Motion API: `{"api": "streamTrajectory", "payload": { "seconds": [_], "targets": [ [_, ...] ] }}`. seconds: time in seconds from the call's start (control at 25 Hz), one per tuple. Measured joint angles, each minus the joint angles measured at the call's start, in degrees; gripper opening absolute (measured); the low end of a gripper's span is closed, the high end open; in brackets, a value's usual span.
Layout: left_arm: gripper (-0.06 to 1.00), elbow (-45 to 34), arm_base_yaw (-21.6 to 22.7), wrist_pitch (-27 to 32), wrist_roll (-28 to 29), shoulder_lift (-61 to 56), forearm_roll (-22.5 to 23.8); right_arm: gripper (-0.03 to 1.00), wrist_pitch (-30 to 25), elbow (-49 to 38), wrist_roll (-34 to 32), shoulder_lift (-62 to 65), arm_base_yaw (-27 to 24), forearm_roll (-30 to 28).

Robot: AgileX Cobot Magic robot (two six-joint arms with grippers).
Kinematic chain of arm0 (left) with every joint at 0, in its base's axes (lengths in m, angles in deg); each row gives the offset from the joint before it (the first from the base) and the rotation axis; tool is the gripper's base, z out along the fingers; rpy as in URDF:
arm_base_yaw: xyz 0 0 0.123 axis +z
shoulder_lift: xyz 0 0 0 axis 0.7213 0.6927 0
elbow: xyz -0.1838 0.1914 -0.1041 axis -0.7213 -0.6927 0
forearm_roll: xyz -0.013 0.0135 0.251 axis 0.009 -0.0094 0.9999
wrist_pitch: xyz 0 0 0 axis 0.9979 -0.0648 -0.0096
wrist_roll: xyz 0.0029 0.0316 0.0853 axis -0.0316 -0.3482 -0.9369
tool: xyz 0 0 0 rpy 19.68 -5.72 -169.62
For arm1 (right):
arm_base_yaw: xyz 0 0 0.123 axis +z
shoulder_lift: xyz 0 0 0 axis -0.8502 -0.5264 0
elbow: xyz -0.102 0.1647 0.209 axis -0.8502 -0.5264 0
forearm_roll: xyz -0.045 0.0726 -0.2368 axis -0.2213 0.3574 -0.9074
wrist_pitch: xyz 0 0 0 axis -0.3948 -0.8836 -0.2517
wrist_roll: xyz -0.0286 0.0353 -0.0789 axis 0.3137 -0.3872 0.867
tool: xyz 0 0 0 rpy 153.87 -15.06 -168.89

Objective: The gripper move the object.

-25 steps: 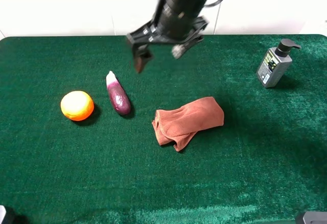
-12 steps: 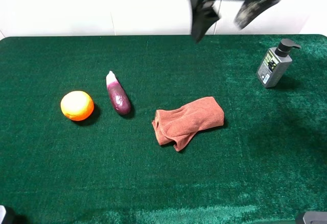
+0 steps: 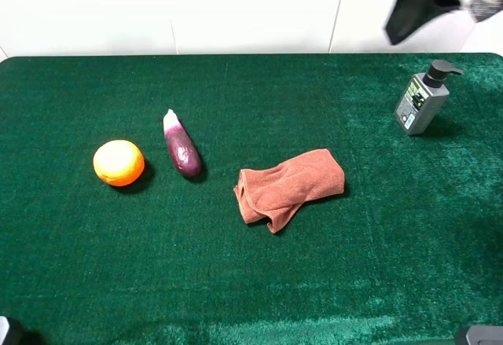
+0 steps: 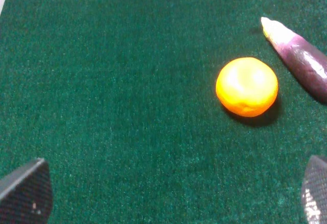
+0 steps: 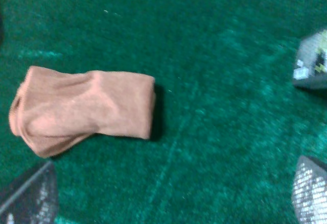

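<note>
A purple eggplant (image 3: 181, 146) lies on the green cloth left of centre, with an orange (image 3: 119, 162) to its left. A folded brown towel (image 3: 288, 188) lies near the middle. My right gripper (image 3: 452, 3) is blurred at the top right, high above the table's back edge, open and empty. Its wrist view shows the towel (image 5: 84, 109) below the open fingertips (image 5: 30, 196). My left gripper (image 4: 171, 198) is open and empty; its wrist view shows the orange (image 4: 247, 86) and the eggplant (image 4: 301, 55) some way beyond it.
A grey pump bottle (image 3: 422, 98) stands at the back right, just below the right gripper; part of it shows in the right wrist view (image 5: 311, 63). The green cloth (image 3: 251, 282) covers the whole table. A white wall runs behind the back edge.
The right arm has swung from above the eggplant, at the back middle, up and across to the top right. It stays open and empty. No object has moved.
</note>
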Motion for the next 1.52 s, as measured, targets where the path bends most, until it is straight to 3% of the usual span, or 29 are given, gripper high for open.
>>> {"api": "streamTrajectory", "payload": {
  "seconds": [0.28, 0.68, 0.88, 1.2, 1.52],
  "targets": [
    [0.99, 0.0, 0.0, 0.0, 0.0, 0.0, 0.0, 0.70, -0.1, -5.4, -2.7, 13.8, 0.0, -4.0],
    [0.99, 0.0, 0.0, 0.0, 0.0, 0.0, 0.0, 0.70, -0.1, -20.8, -4.2, 33.3, -0.5, -4.5],
    [0.99, 0.0, 0.0, 0.0, 0.0, 0.0, 0.0, 0.70, 0.3, -29.1, -4.2, 44.0, -8.8, -4.5],
    [0.99, 0.0, 0.0, 0.0, 0.0, 0.0, 0.0, 0.70, 6.9, -39.4, -4.2, 60.5, -24.9, -4.5],
    [0.99, 0.0, 0.0, 0.0, 0.0, 0.0, 0.0, 0.67, 10.6, -43.9, -4.2, 70.6, -30.0, -4.4]
  ]
}}
